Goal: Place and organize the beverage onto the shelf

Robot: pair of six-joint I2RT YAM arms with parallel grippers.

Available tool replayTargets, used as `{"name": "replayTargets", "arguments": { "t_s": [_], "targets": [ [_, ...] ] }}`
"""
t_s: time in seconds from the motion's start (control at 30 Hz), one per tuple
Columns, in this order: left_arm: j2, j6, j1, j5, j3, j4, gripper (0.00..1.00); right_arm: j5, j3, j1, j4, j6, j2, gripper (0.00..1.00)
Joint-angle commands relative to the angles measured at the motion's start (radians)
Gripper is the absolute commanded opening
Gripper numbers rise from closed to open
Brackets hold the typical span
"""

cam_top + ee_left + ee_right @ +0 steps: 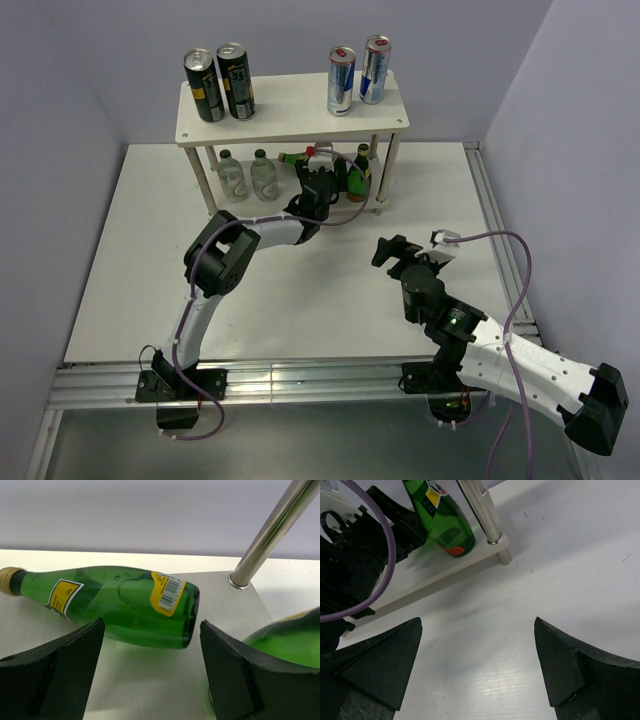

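The cream-white shelf [290, 112] stands at the back of the table. On its top board are two black cans [220, 84] at the left and two silver-blue cans [358, 74] at the right. On its lower board [150, 680] two clear bottles [247, 174] stand at the left. A green bottle [120, 605] lies there on its side, neck to the left, also showing in the top view [297, 157]. A second green bottle [358, 173] stands upright at the right. My left gripper [152, 623] is open just in front of the lying bottle, not touching it. My right gripper [477, 622] is open and empty over the table.
A chrome shelf leg [272, 535] rises right of the lying bottle. The upright green bottle [442, 515] and the front right leg [480, 510] are beyond my right gripper, with the left arm [360, 555] beside them. Grey walls close the back and sides.
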Motion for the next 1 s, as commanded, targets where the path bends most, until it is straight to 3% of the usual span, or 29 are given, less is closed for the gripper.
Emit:
{"name": "replayTargets", "arguments": {
  "t_s": [0.0,0.17,0.33,0.53,0.6,0.67,0.7,0.97],
  "targets": [
    [-0.002,-0.046,0.007,0.042,0.041,-0.035,0.82,0.012,-0.007,-0.008,0.027,0.008,-0.015,1.0],
    [-0.034,-0.08,0.013,0.058,0.038,-0.077,0.82,0.01,-0.006,-0.009,0.024,0.01,-0.011,1.0],
    [-0.033,-0.189,0.042,0.146,0.118,-0.277,0.8,0.009,-0.007,-0.009,0.022,0.01,-0.019,1.0],
    [-0.077,-0.217,0.05,0.196,0.075,-0.312,0.79,0.004,-0.009,-0.011,0.018,0.013,-0.028,1.0],
    [-0.115,-0.21,0.047,0.22,0.049,-0.323,0.81,0.003,-0.01,-0.011,0.019,0.013,-0.032,1.0],
    [-0.152,-0.2,0.049,0.242,0.044,-0.367,0.97,0.001,-0.01,-0.011,0.021,0.013,-0.031,1.0],
    [-0.164,-0.194,0.049,0.258,0.044,-0.381,0.99,0.0,-0.009,-0.009,0.018,0.013,-0.031,1.0],
    [-0.313,-0.198,0.049,0.248,0.011,-0.486,0.99,-0.013,-0.01,-0.011,0.019,0.014,-0.045,1.0]
  ]
}}
